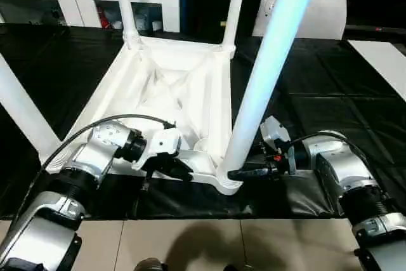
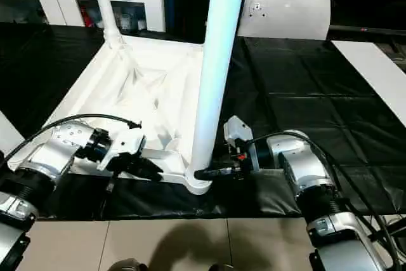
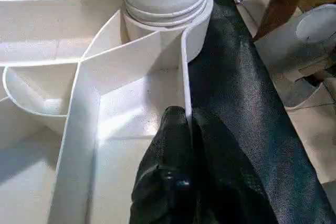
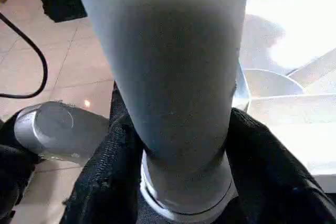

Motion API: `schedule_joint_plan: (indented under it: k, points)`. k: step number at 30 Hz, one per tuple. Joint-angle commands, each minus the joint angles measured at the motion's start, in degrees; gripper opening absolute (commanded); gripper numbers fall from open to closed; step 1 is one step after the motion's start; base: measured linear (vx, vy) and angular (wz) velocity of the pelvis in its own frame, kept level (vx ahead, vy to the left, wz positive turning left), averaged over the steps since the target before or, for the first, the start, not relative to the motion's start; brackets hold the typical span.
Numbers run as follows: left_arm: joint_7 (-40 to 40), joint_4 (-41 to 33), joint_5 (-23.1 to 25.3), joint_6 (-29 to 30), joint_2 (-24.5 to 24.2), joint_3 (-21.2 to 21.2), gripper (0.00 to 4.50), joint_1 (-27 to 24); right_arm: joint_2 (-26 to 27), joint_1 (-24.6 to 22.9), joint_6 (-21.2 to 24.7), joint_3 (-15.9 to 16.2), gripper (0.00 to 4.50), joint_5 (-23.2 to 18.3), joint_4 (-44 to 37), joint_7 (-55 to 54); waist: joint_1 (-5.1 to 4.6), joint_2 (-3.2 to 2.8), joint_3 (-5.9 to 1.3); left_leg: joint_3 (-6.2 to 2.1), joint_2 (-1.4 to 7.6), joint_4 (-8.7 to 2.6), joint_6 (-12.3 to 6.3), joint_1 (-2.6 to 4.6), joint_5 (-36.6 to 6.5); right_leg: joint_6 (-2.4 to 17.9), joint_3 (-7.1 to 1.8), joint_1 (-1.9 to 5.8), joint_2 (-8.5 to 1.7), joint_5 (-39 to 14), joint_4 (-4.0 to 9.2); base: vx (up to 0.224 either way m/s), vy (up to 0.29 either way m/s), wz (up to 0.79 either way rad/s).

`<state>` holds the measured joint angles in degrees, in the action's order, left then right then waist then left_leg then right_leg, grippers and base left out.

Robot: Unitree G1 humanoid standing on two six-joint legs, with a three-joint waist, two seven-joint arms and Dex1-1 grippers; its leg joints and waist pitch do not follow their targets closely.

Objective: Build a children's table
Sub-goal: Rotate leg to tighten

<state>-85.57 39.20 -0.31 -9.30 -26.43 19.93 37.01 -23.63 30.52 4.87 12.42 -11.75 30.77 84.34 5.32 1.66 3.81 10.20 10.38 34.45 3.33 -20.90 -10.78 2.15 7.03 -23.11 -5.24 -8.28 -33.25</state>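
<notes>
Seating the near-right leg while the other arm steadies the tabletop

The upturned tabletop (image 1: 158, 87) lies on the black mat (image 1: 330, 93). The right gripper (image 2: 209, 172), fingers on either side of the near-right leg (image 1: 266, 74) low by its corner socket (image 1: 229, 182), looks clamped on it. The left gripper (image 1: 181, 171), fingers pinched together over the near rim (image 3: 185, 77), braces the top. I'd keep the leg plumb, hold low, and turn without levering the socket.
</notes>
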Motion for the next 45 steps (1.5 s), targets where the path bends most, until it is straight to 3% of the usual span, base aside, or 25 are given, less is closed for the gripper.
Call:
schedule_joint_plan:
  k: [1,6,8,11,12,14,15,16,17,18,19,20,21,22,23,24,25,26,28,29,30,34,37,42,45]
  points:
    - [0.3,-0.3,0.6,1.2,1.4,0.9,0.0,0.9,0.3,-0.8,1.7,-0.5,1.99,-1.9,-1.3,0.4,-0.2,0.02,-4.6,-0.78,3.68,-4.14,-2.87,0.74,-10.5,10.4,-3.66,3.25,-4.36,-18.5,3.3,0.0,0.0,0.0]
    - [7.5,-1.2,1.2,6.1,3.2,-0.7,0.0,0.5,2.3,-3.7,5.9,-1.8,1.96,-2.8,-4.9,-5.6,0.1,0.02,-4.34,-0.81,3.69,-4.26,-2.26,1.07,-12.0,9.3,-3.62,2.98,-4.43,-21.6,3.88,0.0,0.0,0.0]
    - [9.7,-1.8,1.3,7.6,3.8,-1.1,0.0,0.3,3.3,-4.2,7.0,-1.9,1.95,-2.0,-5.4,-8.7,-0.21,0.02,-3.94,-1.01,3.46,-4.39,-1.47,1.17,-14.5,7.8,-3.38,2.93,-4.58,-26.9,4.52,0.0,0.0,0.0]
    - [16.3,-3.7,-0.4,13.5,7.5,-3.7,0.0,0.0,8.6,-4.2,8.2,-2.7,1.95,2.4,-3.3,-23.1,-1.48,-0.06,-3.29,-1.46,2.93,-4.18,0.43,1.74,-18.8,3.9,-2.5,2.4,-4.67,-37.1,6.07,-0.017,0.003,-0.03]
    - [18.7,-4.8,-1.0,16.2,9.1,-4.5,0.0,0.0,11.2,-4.0,9.0,-3.8,1.95,2.9,-2.7,-28.4,-3.0,-0.13,-3.13,-1.96,2.44,-3.61,1.36,2.28,-22.5,0.6,-0.76,2.4,-4.6,-42.8,7.66,-0.051,0.008,-0.08]
    - [22.1,-5.3,-1.1,18.6,11.0,-5.4,0.0,0.3,13.9,-3.9,10.2,-4.3,1.94,3.3,-2.9,-33.4,-4.02,-0.48,-3.12,-2.27,2.55,-3.42,1.38,2.59,-24.9,-0.6,0.35,2.5,-4.56,-43.5,8.51,0.0,0.0,0.0]
    - [25.7,-5.7,-1.3,21.3,13.1,-6.3,0.0,0.7,16.8,-3.7,11.6,-4.8,1.94,3.9,-2.9,-38.7,-5.16,-1.38,-2.98,-2.74,3.38,-3.7,1.4,2.94,-28.4,-0.8,1.87,3.1,-4.42,-41.3,8.98,0.0,0.0,0.0]
    - [26.4,-5.7,-1.4,21.8,13.5,-6.5,0.0,0.8,17.4,-3.6,11.9,-4.8,1.94,4.1,-3.0,-39.7,-6.13,-2.05,-2.95,-3.7,5.26,-5.69,1.97,1.8,-34.1,0.0,2.18,4.91,-3.9,-34.8,7.08,0.0,0.0,0.0]
    - [27.6,-5.7,-1.5,22.4,14.2,-6.8,0.0,0.9,18.3,-3.5,12.4,-5.0,1.94,4.3,-2.9,-41.3,-6.14,-2.55,-2.98,-4.25,6.63,-7.42,2.7,0.91,-37.9,1.0,1.52,6.23,-3.51,-28.7,3.97,-0.074,0.01,-0.03]
    - [30.4,-5.3,-1.6,23.5,15.7,-7.6,0.0,1.5,20.5,-2.9,13.3,-5.5,1.94,4.5,-2.4,-45.0,-5.25,-2.79,-2.15,-3.75,8.4,-12.03,3.85,-1.22,-45.6,3.0,-0.32,7.15,-1.96,-17.1,-3.99,-0.074,0.01,-0.03]
    - [35.0,-5.2,-1.5,24.9,18.0,-8.8,0.0,2.1,23.5,-2.0,14.3,-6.1,1.94,5.5,-2.0,-50.4,-4.37,-1.44,-1.97,-1.28,6.94,-12.65,4.19,0.22,-46.6,3.1,-2.49,5.35,-1.23,-15.8,-5.49,0.0,0.0,0.0]
    - [35.7,-5.3,-1.5,25.2,18.3,-9.0,0.0,2.2,23.8,-1.9,14.3,-6.1,1.94,5.7,-2.0,-51.1,-4.51,0.36,-2.17,-0.83,4.51,-9.27,4.45,2.27,-42.8,2.4,-4.11,3.0,-1.85,-27.0,-1.35,0.095,-0.074,0.04]
    - [39.4,-5.8,-1.3,26.7,20.1,-10.0,0.0,2.6,26.1,-1.2,15.0,-6.4,1.94,6.7,-1.9,-55.3,-5.1,3.08,-0.91,0.53,-2.12,7.26,3.15,10.38,-23.7,-3.6,-0.55,-7.42,-4.85,-65.4,13.51,0.095,-0.074,0.04]
    - [41.3,-6.1,-1.1,27.3,21.0,-10.5,0.0,2.9,27.1,-0.7,15.3,-6.4,1.94,7.2,-1.7,-57.1,-4.63,2.05,-2.74,-2.04,-1.43,4.72,-0.06,1.65,-11.5,-4.3,-4.4,3.05,-9.58,-63.7,8.84,0.187,0.007,-0.4]
    - [42.4,-6.3,-0.9,27.7,21.4,-10.7,0.0,3.0,27.6,-0.4,15.5,-6.5,1.94,7.6,-1.7,-58.3,-4.08,1.53,-2.96,-2.8,-0.15,2.21,-0.19,-1.05,-9.1,-4.6,-4.5,6.04,-10.03,-57.9,6.81,0.105,0.018,-0.24]
    - [43.4,-6.5,-0.8,28.1,21.8,-10.9,0.0,3.2,28.5,0.0,16.1,-7.0,1.94,7.4,-1.2,-59.6,-3.76,0.29,-3.8,-3.0,1.65,-2.65,-1.15,1.01,-6.6,-0.5,-3.55,2.98,-4.34,-34.4,4.23,0.105,0.018,-0.24]
    - [43.8,-6.6,-0.6,28.5,22.0,-10.9,0.0,3.3,29.0,0.4,16.2,-7.5,1.94,7.1,-0.9,-60.3,-3.83,-0.16,-4.08,-2.95,2.17,-2.91,-0.93,1.71,-6.7,2.1,-3.6,2.93,-3.83,-27.3,3.48,0.0,0.0,0.0]
    - [44.2,-7.0,-0.5,29.0,22.2,-10.9,0.0,3.3,29.5,0.6,15.8,-7.8,1.94,7.0,-0.8,-60.9,-4.19,-0.08,-4.22,-2.73,2.38,-3.48,-2.14,1.34,-5.8,6.6,-3.9,3.51,-3.51,-17.1,2.56,0.0,0.0,0.0]
    - [44.3,-7.2,-0.3,29.3,22.2,-10.7,0.0,3.4,29.9,0.5,13.7,-8.4,1.94,6.8,-0.9,-61.4,-4.26,0.09,-4.14,-2.45,2.27,-3.65,-3.26,1.15,-6.8,8.4,-3.89,3.64,-3.66,-16.4,2.83,0.0,0.0,0.0]
    - [43.9,-7.2,-0.2,28.9,21.8,-10.6,0.0,3.3,29.5,0.2,12.8,-8.3,1.94,6.5,-1.5,-60.0,-4.37,0.23,-3.93,-2.17,1.86,-3.51,-3.66,1.46,-10.0,8.1,-3.7,3.31,-3.8,-22.6,3.83,0.0,0.0,0.0]
    - [43.6,-7.5,0.1,28.6,21.5,-10.6,0.0,3.1,29.2,-0.3,12.2,-8.4,2.5,6.2,-2.3,-58.7,-4.23,0.02,-3.98,-2.13,1.58,-3.44,-3.82,1.06,-9.9,7.1,-3.73,3.4,-4.11,-26.2,4.51,0.0,0.0,0.0]
    - [41.6,-8.3,0.4,28.3,19.9,-10.5,0.0,2.3,27.6,-1.6,12.7,-8.7,2.76,5.2,-4.6,-56.1,-4.09,-0.03,-4.01,-2.0,1.89,-3.7,-4.38,1.02,-8.8,6.3,-3.49,3.29,-3.97,-25.2,4.67,0.0,0.0,0.0]
    - [37.0,-9.9,0.4,27.5,16.3,-9.6,0.0,0.7,22.9,-3.9,11.1,-8.4,3.13,5.0,-7.3,-51.1,-4.03,0.17,-4.14,-2.05,2.15,-3.81,-4.4,0.77,-8.6,6.4,-3.42,3.55,-4.02,-24.3,4.41,0.0,0.0,0.0]
    - [30.9,-11.0,0.7,24.3,12.0,-7.9,0.0,-1.1,17.3,-5.9,9.7,-8.3,3.62,4.1,-9.4,-44.2,-3.96,0.1,-4.25,-1.94,2.45,-3.72,-5.72,0.57,-7.1,8.0,-3.77,3.55,-4.14,-20.0,3.75,0.0,0.0,0.0]
    - [24.0,-11.6,-0.1,20.4,9.0,-6.7,0.0,-2.5,12.3,-6.9,8.1,-7.7,3.74,3.5,-11.0,-37.1,-3.87,0.2,-4.25,-1.86,2.33,-3.67,-5.44,0.49,-6.7,8.5,-3.71,3.63,-4.11,-20.2,3.75,0.0,0.0,0.0]
